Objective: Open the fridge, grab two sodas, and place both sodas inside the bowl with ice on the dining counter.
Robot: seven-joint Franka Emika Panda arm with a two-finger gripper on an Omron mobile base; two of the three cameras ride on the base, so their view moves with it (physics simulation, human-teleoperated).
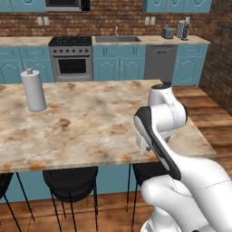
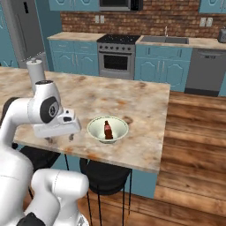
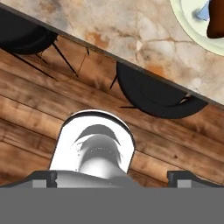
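Note:
The pale bowl with ice [image 2: 115, 134] sits near the front edge of the dining counter [image 2: 132, 95]. The dark reddish-brown soda [image 2: 106, 129] lies inside it. My gripper [image 2: 59, 139] hangs open and empty just left of the bowl, over the counter's front edge, pointing down. In the hand view the gripper [image 3: 113, 179] has its tips wide apart, and the bowl [image 3: 186, 26] with the brown soda [image 3: 216, 19] sits at the top right. The grey fridge [image 2: 22, 33] stands far back left, its door shut. The pink soda is out of view.
A white paper towel roll [image 1: 33, 89] stands on the counter's left part [image 1: 90, 122]. Black round stools [image 2: 103, 176] sit under the front edge above the wooden floor [image 3: 35, 127]. Stove [image 1: 70, 59], sink and dishwasher line the back wall.

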